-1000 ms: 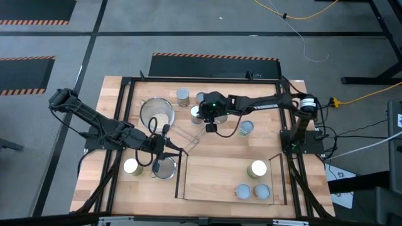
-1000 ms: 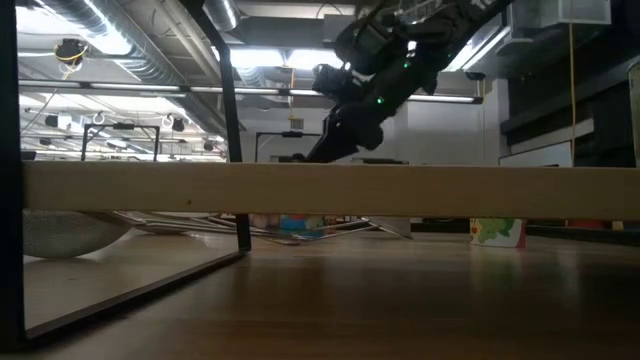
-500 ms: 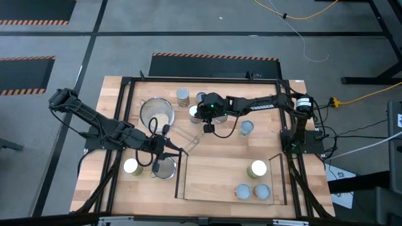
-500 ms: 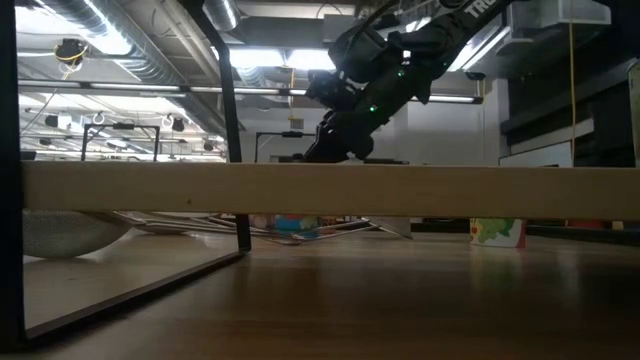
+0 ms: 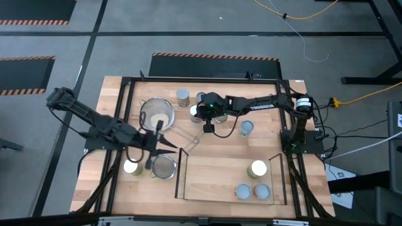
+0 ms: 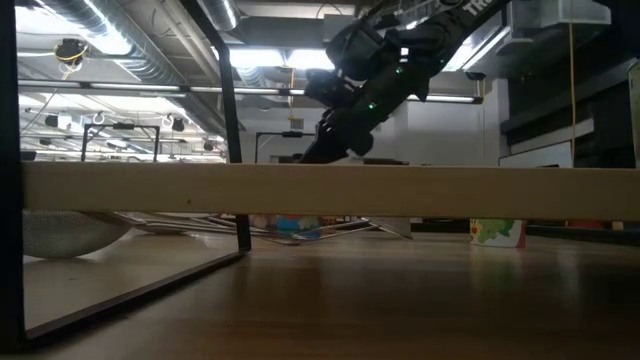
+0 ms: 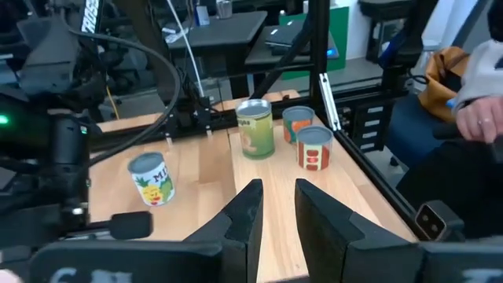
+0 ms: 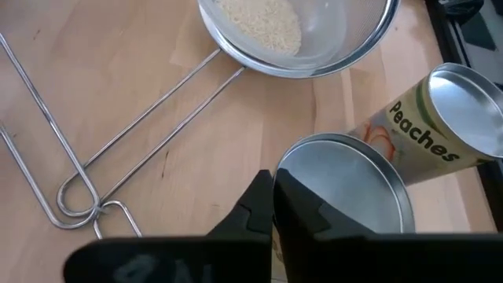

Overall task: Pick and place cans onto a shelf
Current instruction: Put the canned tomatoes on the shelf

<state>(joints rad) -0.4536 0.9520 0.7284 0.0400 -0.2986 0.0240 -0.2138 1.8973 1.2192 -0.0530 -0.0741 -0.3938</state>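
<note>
Right gripper (image 8: 273, 182) fingers are seen pressed together, with no gap left between them, at the rim of a plain-topped can (image 8: 346, 185) that stands at the back of the table (image 5: 113, 88), just beside a can labelled Peaches (image 8: 440, 118) and near a wire-mesh strainer (image 8: 291, 31). Whether the rim is actually pinched between the tips cannot be told; no can body is enclosed by them.

Three cans (image 5: 258, 168) are found on the shelf (image 5: 213, 176), toward its right end, and other cans are left out on the table, among them one (image 5: 246, 128) behind the shelf and one (image 5: 132, 166) at the table's left side. The left gripper (image 5: 154, 143) is held over the strainers to the left of the shelf, its fingers parted and nothing between them.

Several failures are judged possible. If only the thin rim is caught, the can may be slipped out or swung loose once lifted, since so little metal is gripped. If nothing is caught, the arm would be raised empty. The Peaches can is stood so close that it may be knocked over by a sideways pull. The strainer's long wire handles (image 8: 118, 134) lie near the path to the shelf and could be snagged by a low carry.
</note>
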